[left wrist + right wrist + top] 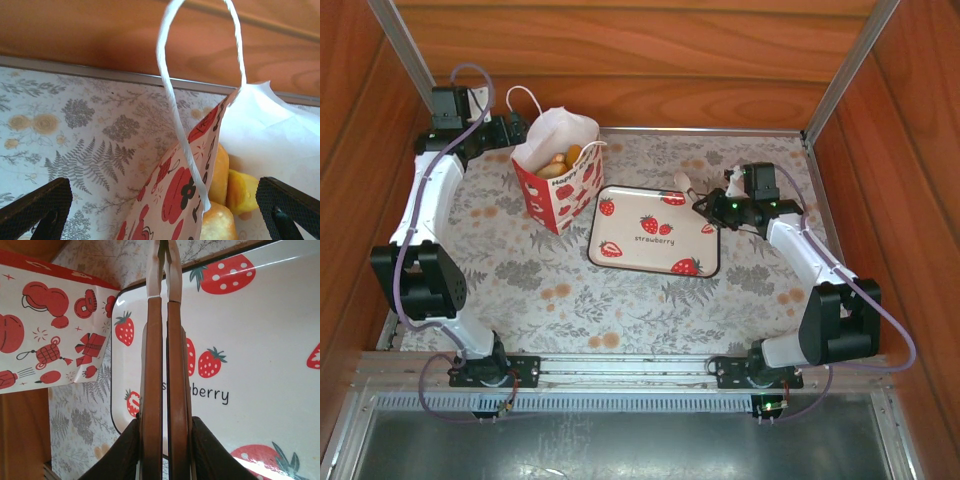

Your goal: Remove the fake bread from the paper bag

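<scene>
The paper bag (556,185) stands upright at the back left of the table, white with a red printed band and cord handles. Golden and orange fake bread (563,160) shows in its open mouth. My left gripper (519,135) is at the bag's back-left rim. In the left wrist view that gripper (162,212) is open wide, its dark fingertips (37,205) straddling the bag's wall (170,200) and a handle (175,110), with rolls (220,172) just inside. My right gripper (688,186) hovers over the tray's far right edge, its fingers (152,365) shut on brown tongs.
A flat white strawberry-print tray (655,232) lies right of the bag, bare in the top view; in the right wrist view the tray (260,340) is below the fingers. Wooden walls and metal rails (700,130) close in the flower-patterned table.
</scene>
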`<state>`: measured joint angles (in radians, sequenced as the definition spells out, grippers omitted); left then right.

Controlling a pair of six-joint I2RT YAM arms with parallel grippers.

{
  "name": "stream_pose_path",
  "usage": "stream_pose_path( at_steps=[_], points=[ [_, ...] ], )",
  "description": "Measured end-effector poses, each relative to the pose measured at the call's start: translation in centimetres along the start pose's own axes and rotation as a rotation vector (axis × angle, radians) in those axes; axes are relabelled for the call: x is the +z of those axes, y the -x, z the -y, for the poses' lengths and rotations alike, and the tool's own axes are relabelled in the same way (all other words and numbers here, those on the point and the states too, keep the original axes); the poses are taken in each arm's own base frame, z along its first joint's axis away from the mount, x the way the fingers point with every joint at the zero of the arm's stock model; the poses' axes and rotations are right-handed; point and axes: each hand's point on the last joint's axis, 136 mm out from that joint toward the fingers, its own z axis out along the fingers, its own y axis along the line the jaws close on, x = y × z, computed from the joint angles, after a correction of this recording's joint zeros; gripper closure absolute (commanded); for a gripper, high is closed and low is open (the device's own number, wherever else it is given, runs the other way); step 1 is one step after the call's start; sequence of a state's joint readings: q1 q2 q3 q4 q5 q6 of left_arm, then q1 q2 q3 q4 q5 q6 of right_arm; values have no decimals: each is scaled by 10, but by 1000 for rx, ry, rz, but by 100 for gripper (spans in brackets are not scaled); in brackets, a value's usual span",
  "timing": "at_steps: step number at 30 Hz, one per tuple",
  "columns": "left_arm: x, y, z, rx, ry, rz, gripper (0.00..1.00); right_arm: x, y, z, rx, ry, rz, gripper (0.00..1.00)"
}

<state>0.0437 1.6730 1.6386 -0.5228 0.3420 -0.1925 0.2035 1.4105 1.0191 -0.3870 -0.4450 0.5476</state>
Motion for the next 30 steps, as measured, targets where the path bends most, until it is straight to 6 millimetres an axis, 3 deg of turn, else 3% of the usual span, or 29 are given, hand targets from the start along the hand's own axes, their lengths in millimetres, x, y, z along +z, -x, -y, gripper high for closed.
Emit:
stream_pose_path(
  at_steps=[9, 20, 30],
  points=[
    [2, -6, 12, 31, -45, -41, 7, 1, -5, 2, -23, -44, -10, 91],
    [27, -7, 24, 117, -29, -119, 24, -1, -6, 0, -48, -77, -16, 88],
    [38, -11, 28, 209, 10, -161, 73, -1, -6, -2, -52, -78, -19, 86]
  ],
)
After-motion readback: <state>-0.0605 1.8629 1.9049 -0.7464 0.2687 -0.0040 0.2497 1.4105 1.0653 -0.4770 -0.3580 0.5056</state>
